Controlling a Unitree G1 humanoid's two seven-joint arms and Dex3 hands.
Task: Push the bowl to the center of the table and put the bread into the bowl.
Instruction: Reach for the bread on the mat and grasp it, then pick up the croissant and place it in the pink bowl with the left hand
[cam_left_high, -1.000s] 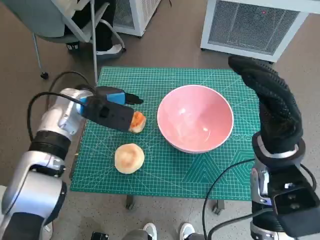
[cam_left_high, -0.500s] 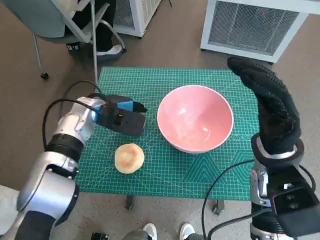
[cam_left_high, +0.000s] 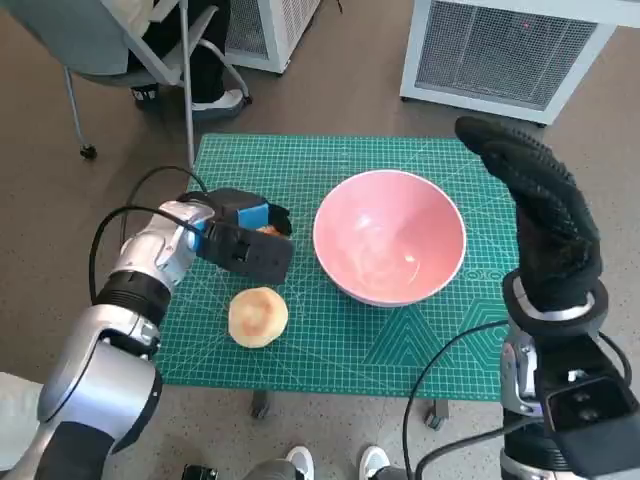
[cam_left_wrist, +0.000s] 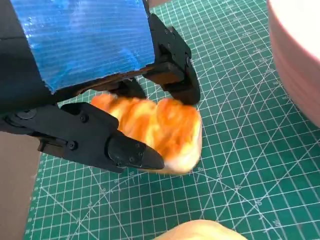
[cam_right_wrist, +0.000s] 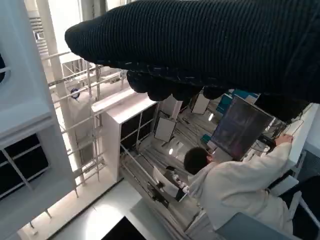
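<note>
Bread (cam_left_wrist: 160, 130) gripped in left hand (cam_left_high: 245, 245), low over the green mat (cam_left_high: 400, 350), just left of the pink bowl (cam_left_high: 390, 248). Bowl looks about centred, so push step likely done; now on the bread step. Next: lift, carry right over rim, release. Second bun (cam_left_high: 258, 316) lies nearer the mat's front edge. Right hand (cam_left_high: 540, 215) raised, holding nothing, fingers extended. Surface: small table with cutting mat. Room: chair (cam_left_high: 130, 40), white grille units (cam_left_high: 500, 50), person at desk in right wrist view.
</note>
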